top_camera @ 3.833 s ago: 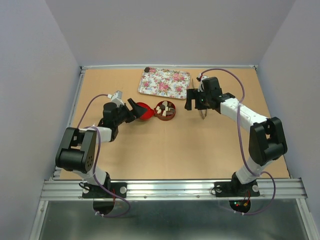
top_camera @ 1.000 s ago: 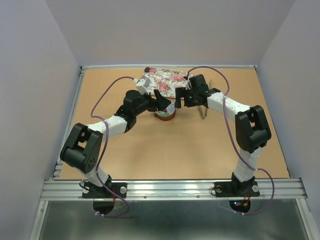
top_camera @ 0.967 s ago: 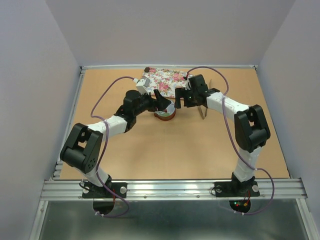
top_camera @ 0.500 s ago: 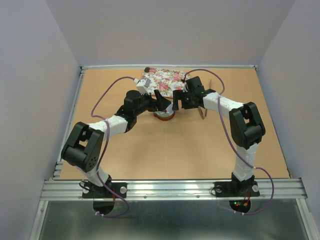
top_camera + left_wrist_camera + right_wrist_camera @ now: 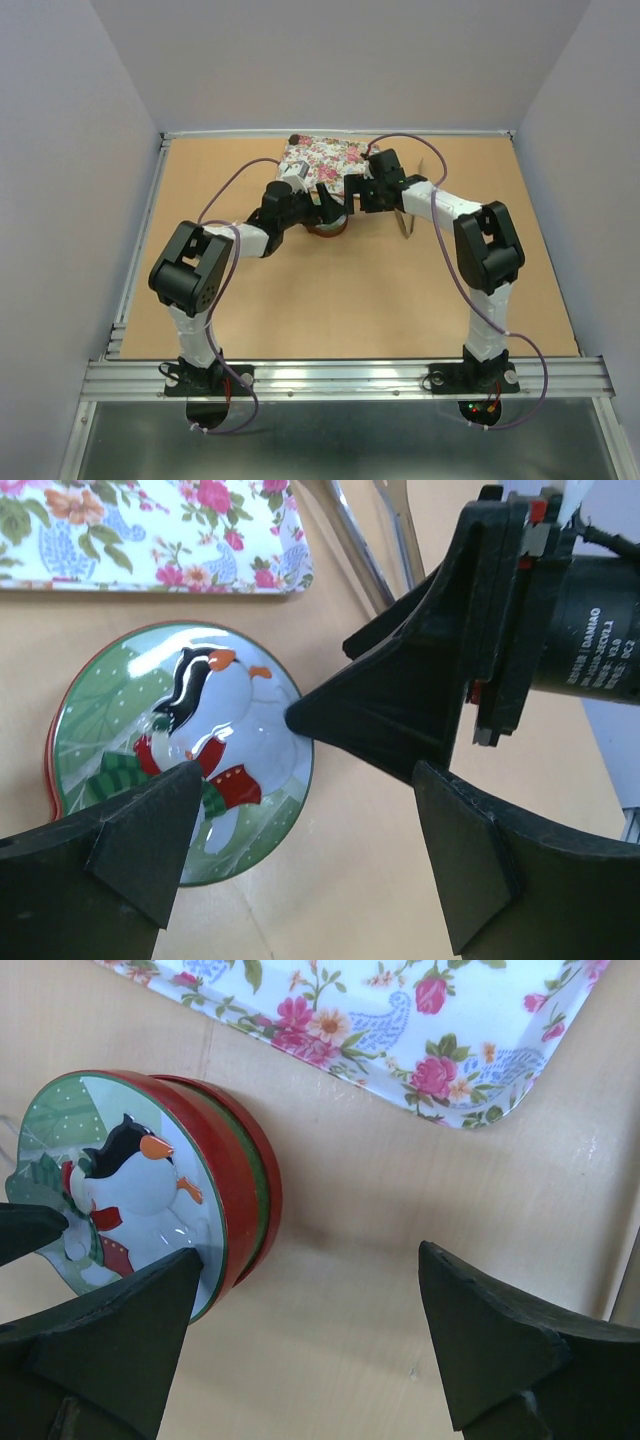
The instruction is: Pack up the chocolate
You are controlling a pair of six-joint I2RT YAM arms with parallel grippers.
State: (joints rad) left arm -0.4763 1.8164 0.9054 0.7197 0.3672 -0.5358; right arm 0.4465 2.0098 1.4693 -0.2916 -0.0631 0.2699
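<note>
Both arms stretch inward, meeting at the red tin (image 5: pixel 248 1175) just beside the floral tray (image 5: pixel 420 1050). The left tool (image 5: pixel 310 780) and right tool (image 5: pixel 308 1255) gape, released. The penguin lid (image 5: pixel 170 750) covers the tin, so the chocolate cannot be seen.

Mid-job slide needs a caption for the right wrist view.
Open right gripper beside the red tin, penguin lid on top, floral tray just beyond.

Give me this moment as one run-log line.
penguin lid: on round red tin | chocolate: not visible | left gripper: open, over lid | right gripper: open, beside tin | floral tray: beyond tin
</note>
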